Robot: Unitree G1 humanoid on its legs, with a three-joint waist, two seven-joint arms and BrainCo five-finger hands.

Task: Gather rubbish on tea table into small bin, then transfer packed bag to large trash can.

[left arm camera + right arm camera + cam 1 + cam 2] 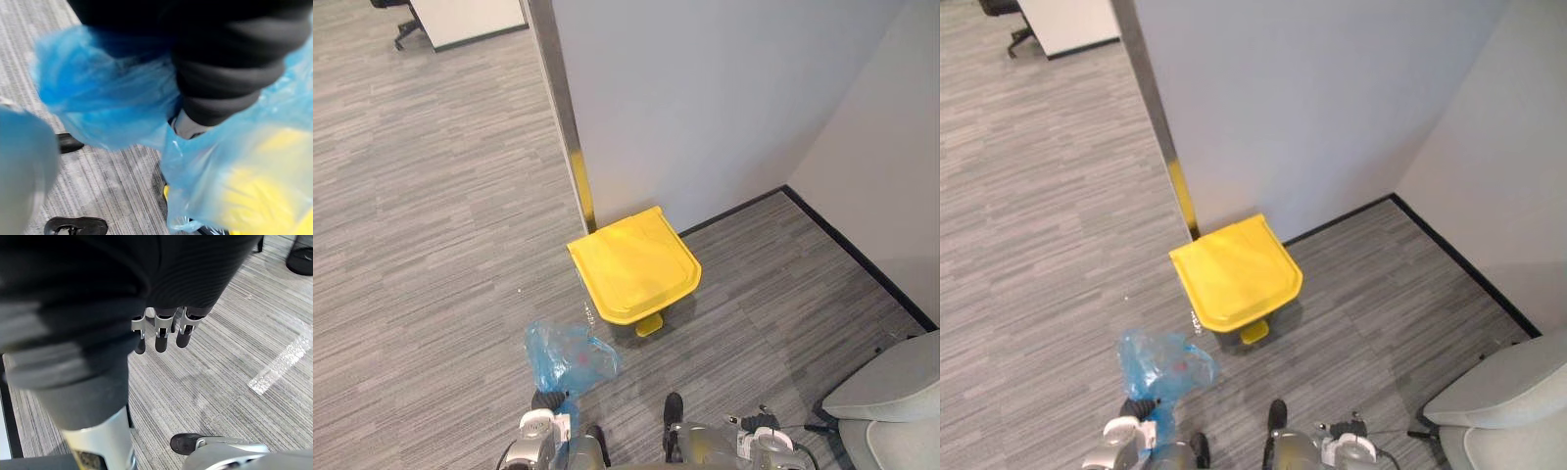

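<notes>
We're at the yellow trash can (634, 264) now, and it sits on the grey floor (431, 245) with its back against the wall (705, 98). Its lid (628, 257) is flat down, closed, and the pedal (650, 324) pokes out at the front edge, on our side.

The blue bag (570, 357) is off the floor, just in front of the trash can and a little to its left, near the pedal but not touching the can. It looks filled, with something reddish showing through the plastic. The left robot hand (546, 403) is below it on the near side, clamped on the bag's gathered neck, and blue plastic billows round its dark cover in the wrist view.

The right robot hand (161, 335) hangs over bare floor on the near side of the trash can, fingers straight and relaxed, holding nothing.

By our reckoning, the gathering and packing are behind us and we're in the last stretch. What's left is getting that lid up, most likely by the pedal, and dropping the bag inside.
</notes>
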